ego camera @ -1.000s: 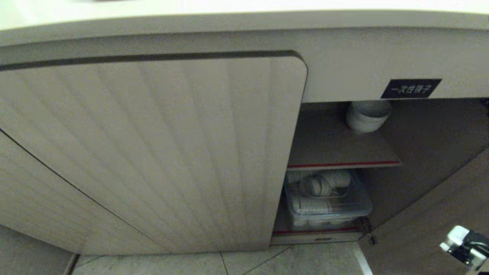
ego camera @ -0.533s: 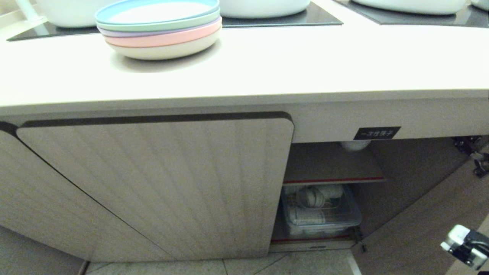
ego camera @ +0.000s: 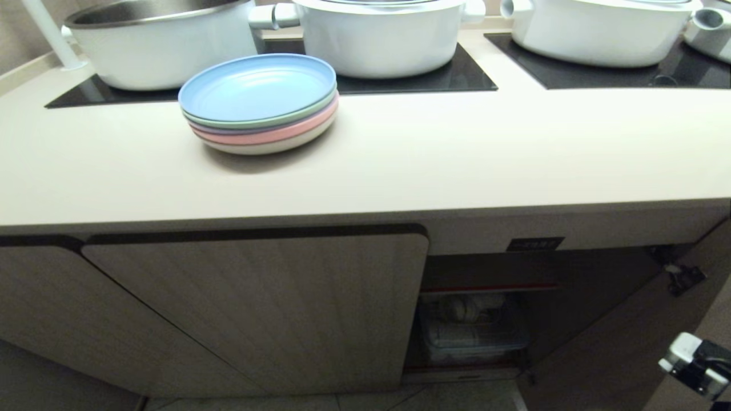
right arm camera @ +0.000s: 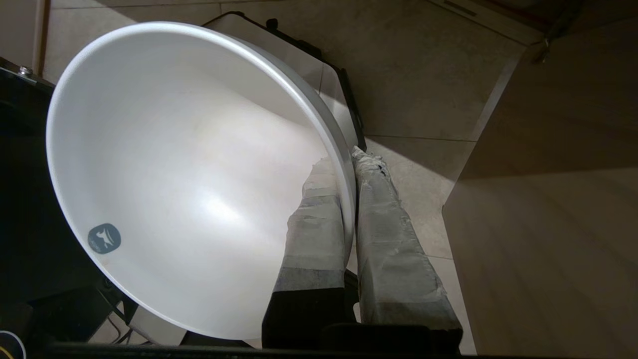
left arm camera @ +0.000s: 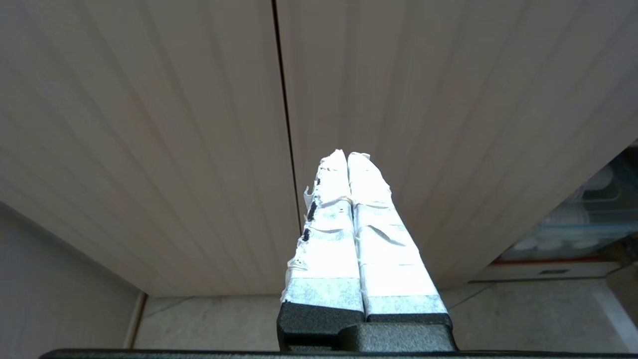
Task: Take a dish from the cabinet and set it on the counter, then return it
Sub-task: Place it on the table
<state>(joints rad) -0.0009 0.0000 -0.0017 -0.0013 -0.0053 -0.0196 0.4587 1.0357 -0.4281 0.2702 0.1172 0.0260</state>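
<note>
Small white bowl with a blue-grey logo inside, round and deep: clamped by its rim in the right tool [right arm camera: 349, 159], one taped finger inside the wall, one outside, low above the tiled floor [right arm camera: 423, 75] before the beige ribbed-door cabinet [ego camera: 257, 308], which stands open at its right. Left tool [left arm camera: 347, 159]: clenched on nothing, facing the ribbed doors. Long smooth beige table [ego camera: 457, 160]: bears a stack of pastel plates, blue on top [ego camera: 260, 103], and large white pots [ego camera: 382, 34] on black glass panels.
</note>
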